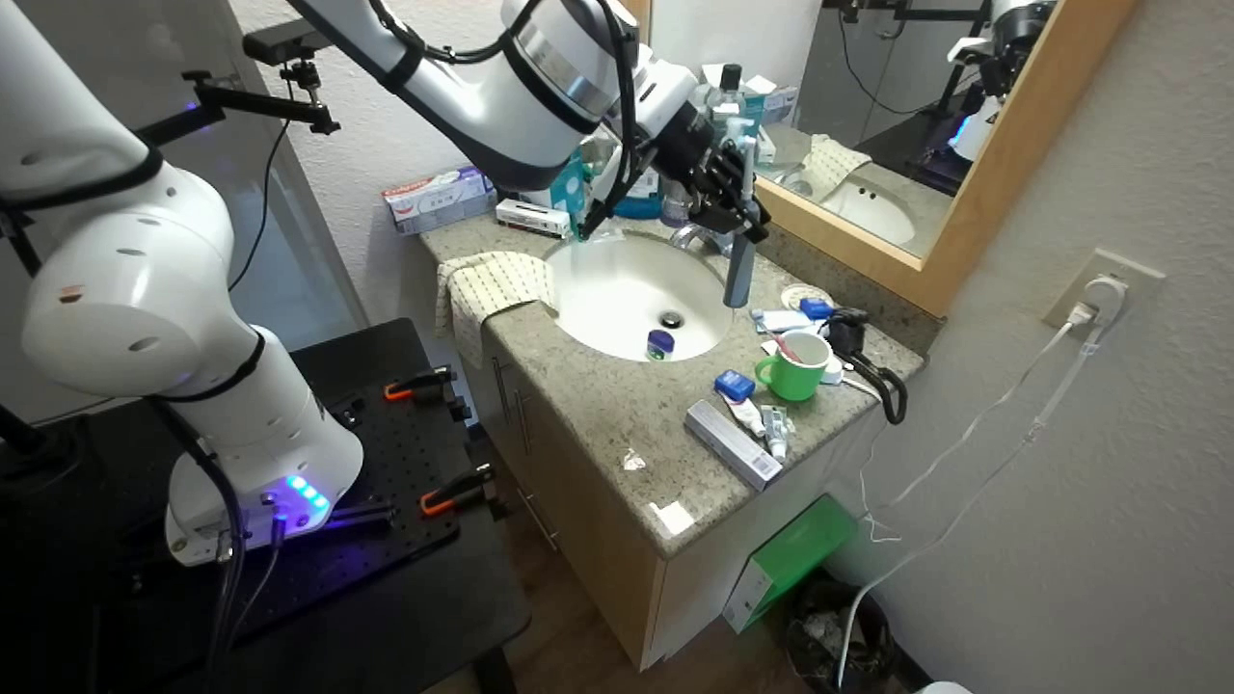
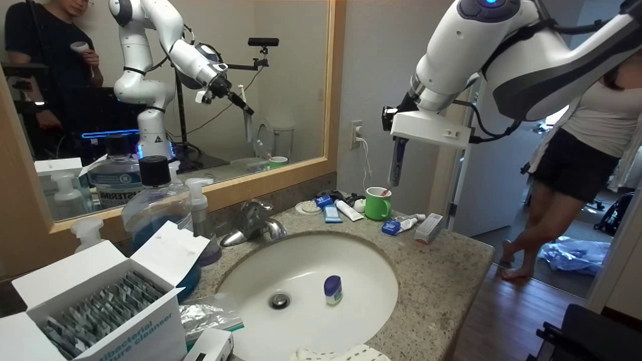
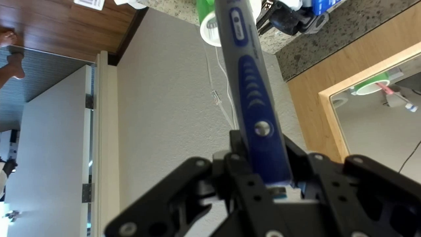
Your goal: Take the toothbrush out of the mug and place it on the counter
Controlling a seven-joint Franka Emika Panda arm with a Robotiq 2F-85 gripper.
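Note:
My gripper (image 1: 750,214) is shut on a toothbrush (image 1: 739,273), an electric one with a grey and blue handle. It holds it nearly upright in the air above the edge of the sink, on the mug's side. The handle also shows in an exterior view (image 2: 397,161), where the fingers are hidden. In the wrist view the toothbrush (image 3: 251,82) sits between the black fingers (image 3: 263,144). The green mug (image 1: 795,371) stands upright on the counter, apart from the held toothbrush. A thin pink brush (image 2: 385,192) leans inside the mug.
The white sink (image 1: 617,289) holds a small purple-capped jar (image 1: 660,344). Tubes, blue flosses and a long box (image 1: 733,443) lie around the mug. A black cord (image 1: 872,371) lies behind it. The mirror frame (image 1: 848,251), faucet (image 2: 253,220) and bottles are near the arm.

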